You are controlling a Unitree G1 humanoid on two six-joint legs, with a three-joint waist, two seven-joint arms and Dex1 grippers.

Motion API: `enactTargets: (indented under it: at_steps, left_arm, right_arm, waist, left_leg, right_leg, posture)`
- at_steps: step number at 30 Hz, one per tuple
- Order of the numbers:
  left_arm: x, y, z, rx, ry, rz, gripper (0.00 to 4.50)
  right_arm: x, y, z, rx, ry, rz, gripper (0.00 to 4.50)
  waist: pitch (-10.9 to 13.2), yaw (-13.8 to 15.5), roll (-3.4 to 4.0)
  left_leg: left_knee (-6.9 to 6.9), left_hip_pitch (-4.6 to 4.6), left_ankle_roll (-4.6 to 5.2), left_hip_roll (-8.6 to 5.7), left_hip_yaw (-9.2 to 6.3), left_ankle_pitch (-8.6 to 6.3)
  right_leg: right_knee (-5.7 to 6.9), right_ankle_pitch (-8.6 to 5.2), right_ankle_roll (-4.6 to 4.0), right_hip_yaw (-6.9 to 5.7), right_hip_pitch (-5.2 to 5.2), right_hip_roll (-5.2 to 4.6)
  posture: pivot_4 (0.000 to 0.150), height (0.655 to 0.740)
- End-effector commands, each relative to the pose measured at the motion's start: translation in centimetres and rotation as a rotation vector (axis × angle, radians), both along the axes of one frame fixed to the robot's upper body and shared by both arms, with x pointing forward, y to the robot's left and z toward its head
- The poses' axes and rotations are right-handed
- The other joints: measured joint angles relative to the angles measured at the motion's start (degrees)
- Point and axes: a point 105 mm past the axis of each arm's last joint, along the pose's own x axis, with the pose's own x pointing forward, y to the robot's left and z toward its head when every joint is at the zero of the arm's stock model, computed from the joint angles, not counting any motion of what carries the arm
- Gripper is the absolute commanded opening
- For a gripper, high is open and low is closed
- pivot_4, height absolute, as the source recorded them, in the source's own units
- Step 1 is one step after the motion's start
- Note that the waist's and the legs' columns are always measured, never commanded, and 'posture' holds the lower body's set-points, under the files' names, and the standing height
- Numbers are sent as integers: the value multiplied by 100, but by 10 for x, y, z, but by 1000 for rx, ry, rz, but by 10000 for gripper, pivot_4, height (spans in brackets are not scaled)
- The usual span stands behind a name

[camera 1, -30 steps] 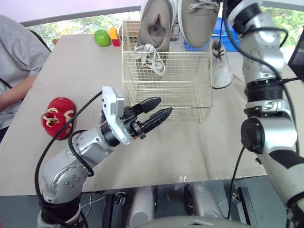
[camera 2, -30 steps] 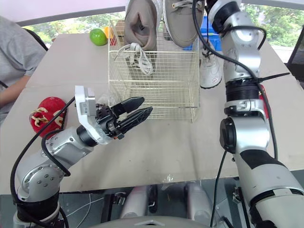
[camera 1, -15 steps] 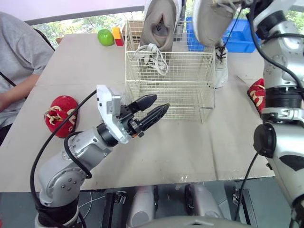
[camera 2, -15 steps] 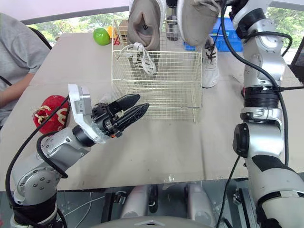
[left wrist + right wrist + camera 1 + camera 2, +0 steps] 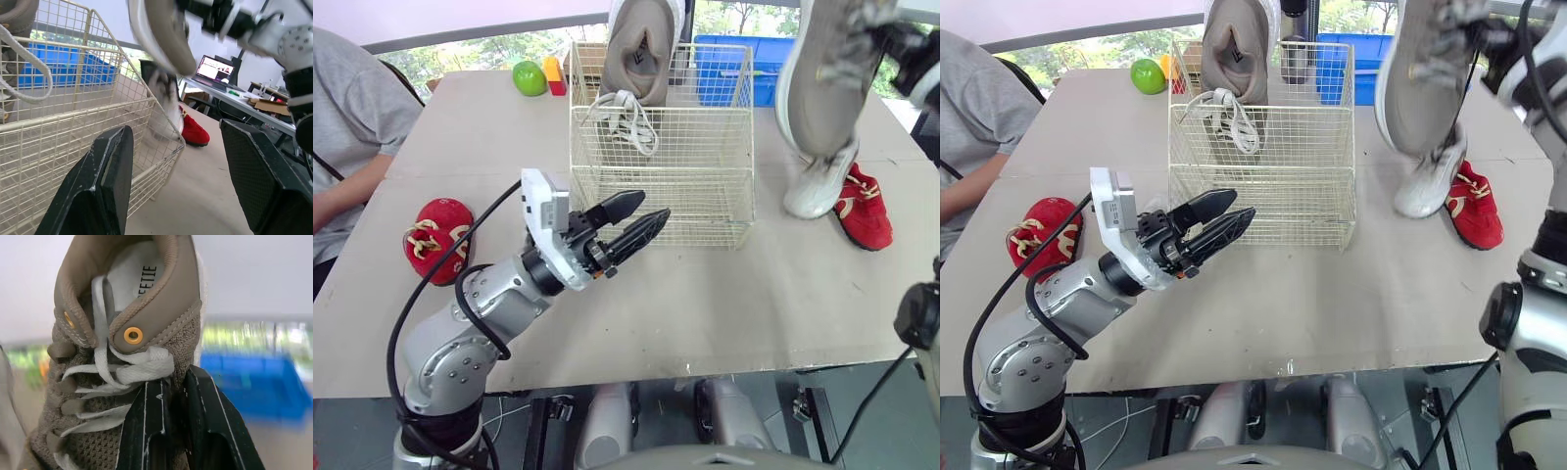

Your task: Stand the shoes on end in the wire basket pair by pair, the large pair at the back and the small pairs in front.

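**Asker:** From the head, what had changed?

**Me:** My right arm had swung the grey shoe (image 5: 822, 73) away. A second earlier it hung over the back right of the basket (image 5: 656, 110). Now it hung clear of the wire, off to the basket's right, above a white shoe (image 5: 818, 186) and a red shoe (image 5: 864, 208) on the tabletop (image 5: 724, 294). Its mate (image 5: 641, 44) stood on end at the back left, laces spilling over the rim. My left hand (image 5: 651, 208) had hardly moved: open, empty, just in front of the basket. Another red shoe (image 5: 435, 240) lay far to the left, near a person (image 5: 347, 147).

**Asker:** And the left wrist?

**Me:** My fingers (image 5: 105, 191) stood wide apart with nothing between them. Past them was the basket's front wire, and the grey sole hung high beyond it.

**Asker:** The right wrist?

**Me:** My right hand (image 5: 173, 382) was clamped on the grey shoe at the tongue, just under the laces.

**Asker:** So what did that mean?

**Me:** I judged the large pair only half placed. The back right of the basket looked empty. The shoe had to come back over it and go down on end before any small pair went in front.
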Motion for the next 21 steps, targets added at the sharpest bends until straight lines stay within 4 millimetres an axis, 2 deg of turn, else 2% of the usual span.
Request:
enactTargets:
  at_steps: [1, 6, 13, 18, 19, 21]
  left_arm:
    - [-3, -3, 6, -6, -36, -14, 30972]
    - [-1, -3, 5, -1, -35, -20, 30972]
    - [0, -2, 4, 7, -32, -15, 30972]
    - [-1, -1, 3, 18, -31, -1, 30972]
    - [-1, -1, 3, 20, -31, 3, 30972]
    - [-2, 0, 2, 23, -30, 8, 30972]
  right_arm:
    - [-7, 13, -11, 10, 103, 75, 502]
    - [7, 31, -58, -57, 247, 124, 502]
    - [26, 54, -103, -90, 374, 188, 502]
    - [33, 44, -146, -201, 468, 157, 502]
    - [33, 40, -151, -233, 470, 161, 6273]
    - [34, 34, -156, -303, 463, 165, 11095]
  waist:
    - [1, -28, 1]
    - [3, -41, 5]
    - [-1, -4, -1]
    - [-25, -44, -32]
    - [-28, -43, -36]
    - [-35, -34, -46]
  left_leg:
    - [0, 0, 0, 0, 0, 0]
    - [0, 0, 0, 2, -3, 0]
    - [5, -4, 0, 0, -1, 0]
    - [7, 14, 0, 3, -2, 0]
    - [6, 19, 0, 4, -3, 0]
    - [6, 28, 0, 4, -3, 0]
  right_leg:
    - [0, 0, 0, 3, -1, 1]
    - [0, 0, 1, 12, -6, 14]
    - [-2, 0, 2, 13, -4, 15]
    - [1, 0, 1, 15, 9, 18]
    - [1, 0, 1, 14, 13, 19]
    - [1, 0, 1, 14, 24, 19]
  posture:
    - [1500, 7400]
    - [1500, 7400]
    - [1500, 7400]
    - [1500, 7400]
    - [1500, 7400]
    - [1500, 7400]
